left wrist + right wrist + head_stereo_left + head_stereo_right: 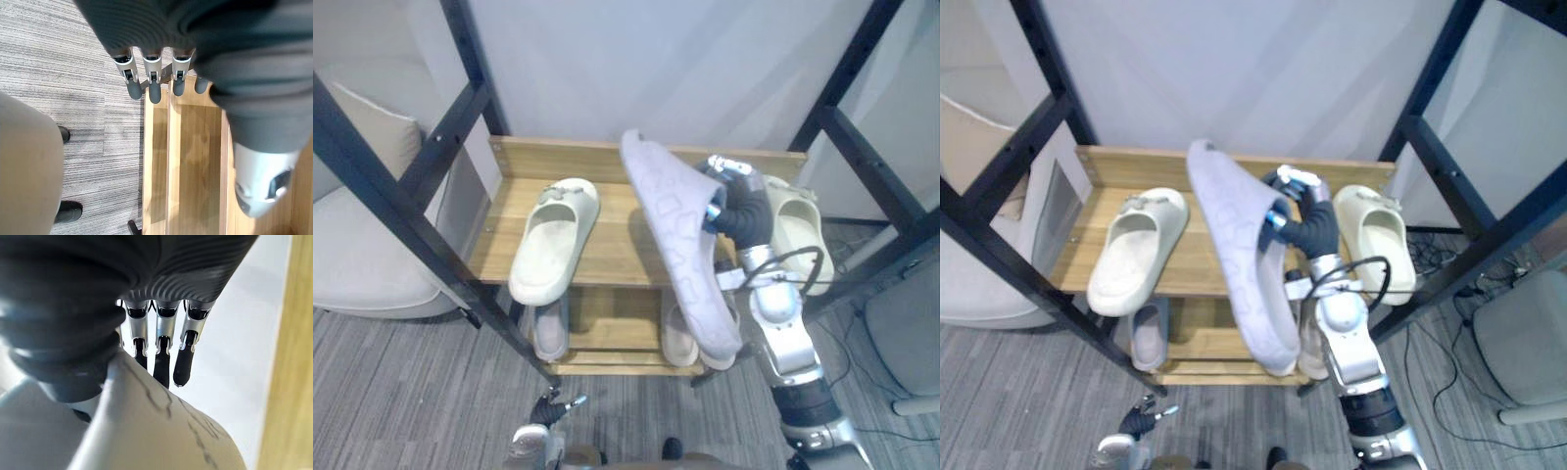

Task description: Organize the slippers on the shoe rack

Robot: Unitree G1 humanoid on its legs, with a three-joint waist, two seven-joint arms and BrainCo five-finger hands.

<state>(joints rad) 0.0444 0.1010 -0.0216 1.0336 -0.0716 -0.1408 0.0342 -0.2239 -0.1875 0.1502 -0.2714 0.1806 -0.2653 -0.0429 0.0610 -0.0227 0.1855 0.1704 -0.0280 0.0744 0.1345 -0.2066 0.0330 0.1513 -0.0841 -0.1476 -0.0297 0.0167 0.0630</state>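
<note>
My right hand (740, 208) is raised over the wooden shoe rack (612, 240), shut on a pale grey slipper (677, 240). The slipper hangs steeply tilted with its patterned sole towards me, toe end up. In the right wrist view my fingers (164, 357) curl over the slipper's edge (161, 431). One cream slipper (553, 240) lies on the top shelf at the left, another cream slipper (803, 235) at the right. Grey slippers (551, 328) sit on the lower shelf. My left hand (548, 409) hangs low near the floor, its fingers (153, 81) straight and empty.
Black metal frame posts (396, 215) cross in front of the rack on both sides. A beige armchair (357, 235) stands at the left and a grey seat (906, 333) at the right. Grey carpet (411, 392) lies before the rack.
</note>
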